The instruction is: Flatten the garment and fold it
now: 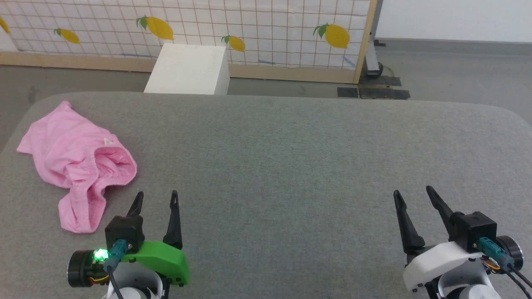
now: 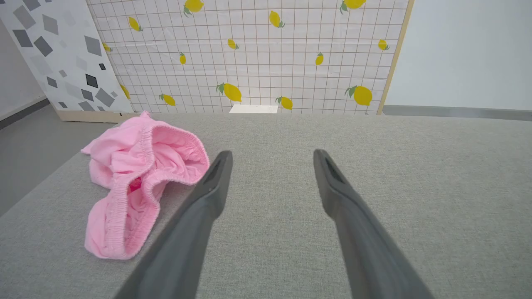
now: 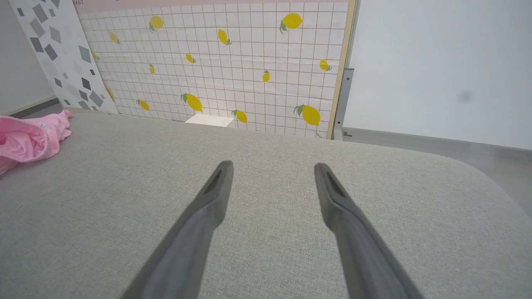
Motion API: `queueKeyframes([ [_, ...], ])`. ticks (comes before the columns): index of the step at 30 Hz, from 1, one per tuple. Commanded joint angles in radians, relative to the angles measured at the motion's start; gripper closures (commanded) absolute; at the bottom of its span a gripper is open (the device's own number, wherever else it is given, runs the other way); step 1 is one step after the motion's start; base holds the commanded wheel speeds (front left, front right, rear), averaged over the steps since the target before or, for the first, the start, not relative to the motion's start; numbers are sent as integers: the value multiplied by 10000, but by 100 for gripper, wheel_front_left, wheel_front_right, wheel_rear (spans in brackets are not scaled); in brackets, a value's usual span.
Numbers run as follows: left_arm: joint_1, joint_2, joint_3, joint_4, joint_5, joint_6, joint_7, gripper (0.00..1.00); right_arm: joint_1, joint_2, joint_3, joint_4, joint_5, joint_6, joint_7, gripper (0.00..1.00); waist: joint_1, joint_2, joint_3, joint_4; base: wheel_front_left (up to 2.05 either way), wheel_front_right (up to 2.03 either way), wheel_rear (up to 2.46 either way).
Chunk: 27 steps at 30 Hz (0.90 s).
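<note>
The pink garment (image 1: 77, 164) lies crumpled at the left of the grey cushioned surface (image 1: 291, 166), its gathered elastic band open toward me and a small white label (image 1: 107, 141) on top. In the left wrist view the garment (image 2: 141, 178) sits just left of my fingers. My left gripper (image 1: 157, 196) is open and empty, hovering a little to the right of and nearer than the cloth. My right gripper (image 1: 412, 192) is open and empty at the lower right, far from the garment (image 3: 25, 139), which shows at the left edge of the right wrist view.
A white box (image 1: 189, 68) stands on the floor behind the surface's far edge. A lemon-patterned tiled panel (image 1: 249, 29) with a wooden frame runs along the back. Grey floor lies beyond the surface's rounded left and right corners.
</note>
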Motion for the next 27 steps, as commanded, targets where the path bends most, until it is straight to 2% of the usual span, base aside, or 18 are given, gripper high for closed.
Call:
queueKeyframes([
  [1, -31, 55, -11, 40, -123, 18, -107, 0, 39, -1, 3, 58, 113, -4, -114, 0, 0, 19, 11, 184, 0, 0, 0],
  [27, -17, 157, -118, 371, -586, 131, -638, 0, -84, -2, 129, 584, 489, -7, -648, 0, 0, 34, 47, 2220, 0, 0, 0],
])
